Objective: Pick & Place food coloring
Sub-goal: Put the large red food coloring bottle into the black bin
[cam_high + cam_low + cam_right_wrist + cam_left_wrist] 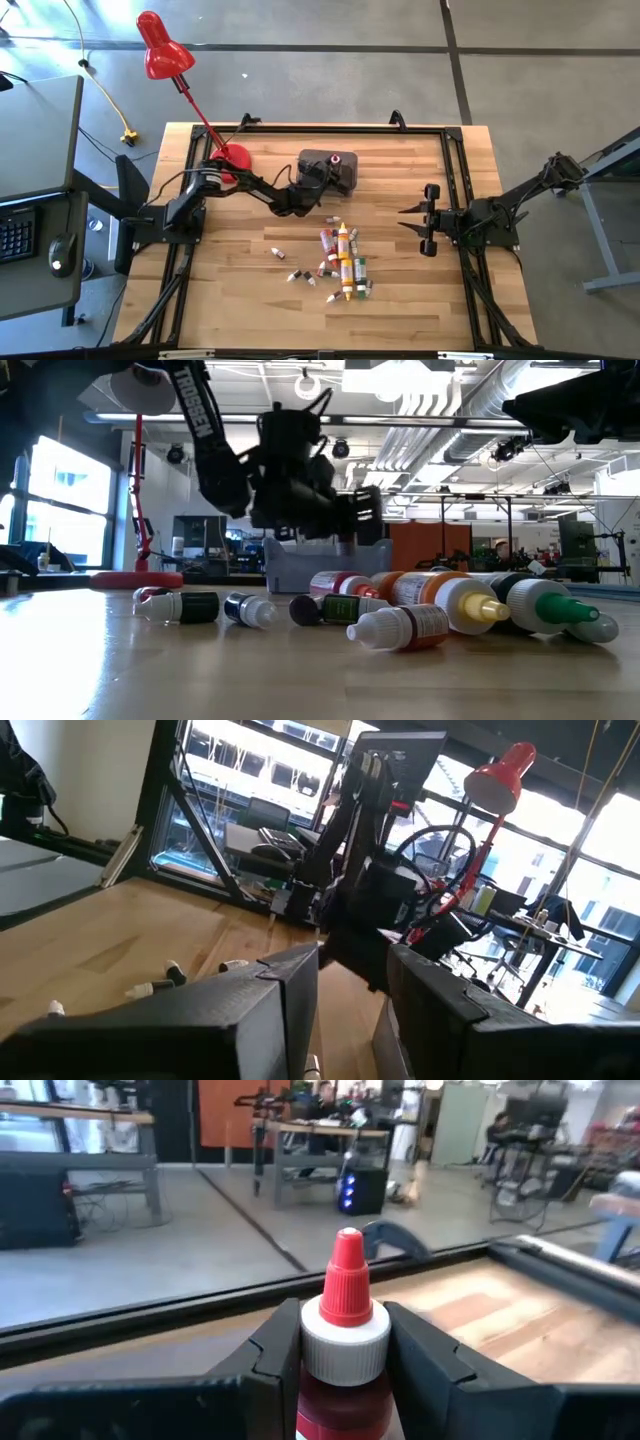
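Note:
Several food coloring bottles (343, 262) lie on their sides in a loose heap at the table's middle; in the low view the bottles (440, 605) show red, yellow, green and dark. My left gripper (331, 166) is over the dark grey tub (348, 180), shut on one red-capped bottle (347, 1285). In the low view the left gripper (335, 510) hangs above the tub (310, 572). My right gripper (412, 221) hovers open to the right of the heap, holding nothing; its wrist view shows the open right gripper (350, 985). My left gripper pinches the red-capped bottle between its two fingers (275, 1360), just below the white collar at the top of the dark red body (345, 1395). The cap points up above the fingertips. The bottle is lifted clear of the table, over the tub.
A red desk lamp (165, 50) stands with its base (232, 158) at the far left of the table, beside my left arm. A few small bottles (278, 252) lie apart to the left of the heap. Bare wood lies near the table's front edge (320, 320).

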